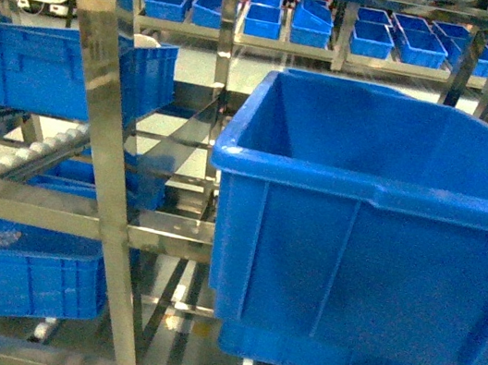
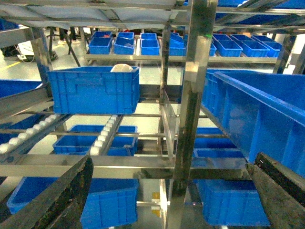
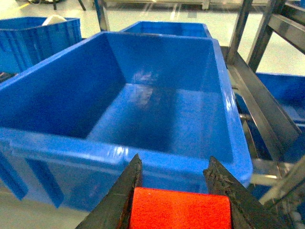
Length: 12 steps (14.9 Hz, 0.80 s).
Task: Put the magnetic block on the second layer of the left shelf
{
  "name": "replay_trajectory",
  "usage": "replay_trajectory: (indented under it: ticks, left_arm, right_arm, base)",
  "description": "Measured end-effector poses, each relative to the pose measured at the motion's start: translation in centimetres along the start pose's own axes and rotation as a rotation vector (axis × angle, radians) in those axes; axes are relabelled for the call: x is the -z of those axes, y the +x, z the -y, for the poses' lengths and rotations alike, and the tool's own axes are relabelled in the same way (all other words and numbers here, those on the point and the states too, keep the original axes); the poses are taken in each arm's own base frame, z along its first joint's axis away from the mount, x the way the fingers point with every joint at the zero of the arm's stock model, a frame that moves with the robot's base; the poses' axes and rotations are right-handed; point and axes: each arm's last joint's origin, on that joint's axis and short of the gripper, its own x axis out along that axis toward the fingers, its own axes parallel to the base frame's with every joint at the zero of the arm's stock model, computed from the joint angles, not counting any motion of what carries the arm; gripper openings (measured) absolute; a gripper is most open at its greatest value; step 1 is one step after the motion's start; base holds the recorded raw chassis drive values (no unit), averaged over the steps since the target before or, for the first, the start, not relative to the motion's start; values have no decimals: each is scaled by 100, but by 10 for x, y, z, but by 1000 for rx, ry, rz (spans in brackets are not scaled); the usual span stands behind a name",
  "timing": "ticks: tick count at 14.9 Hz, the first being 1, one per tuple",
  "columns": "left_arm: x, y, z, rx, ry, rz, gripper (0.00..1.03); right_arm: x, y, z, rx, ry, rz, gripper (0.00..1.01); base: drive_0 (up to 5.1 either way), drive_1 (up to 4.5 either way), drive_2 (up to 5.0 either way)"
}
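Your right jaws (image 3: 174, 183) are clamped on the one red magnetic block (image 3: 180, 208), holding it just short of the near rim of the large blue crate (image 3: 157, 109) on the left shelf second layer (image 1: 170, 231). Ahead of those jaws the crate's visible interior is bare blue plastic. Your left jaws (image 2: 167, 191) stand wide apart, gripping nothing, facing a steel upright (image 2: 193, 95); beyond them one ribbed crate (image 2: 93, 89) holds something white (image 2: 125, 68).

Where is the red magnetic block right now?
In the right wrist view, the magnetic block sits between the right gripper's fingers, just before the near rim of the large blue crate.
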Motion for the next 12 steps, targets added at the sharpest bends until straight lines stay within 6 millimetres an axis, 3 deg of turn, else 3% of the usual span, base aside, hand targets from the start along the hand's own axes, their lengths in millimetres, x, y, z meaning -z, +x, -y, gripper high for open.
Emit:
replay_trajectory:
  ticks: [9,12]
  left_arm:
    - [0,0,0,0,0,-3,98]
    - [0,0,0,0,0,-1,98]
  right_arm:
    - [0,0,0,-1,-1,3,33]
    - [0,2,-2,-11,-3,2,33]
  base:
    - [7,440,-427]
    - [0,0,0]
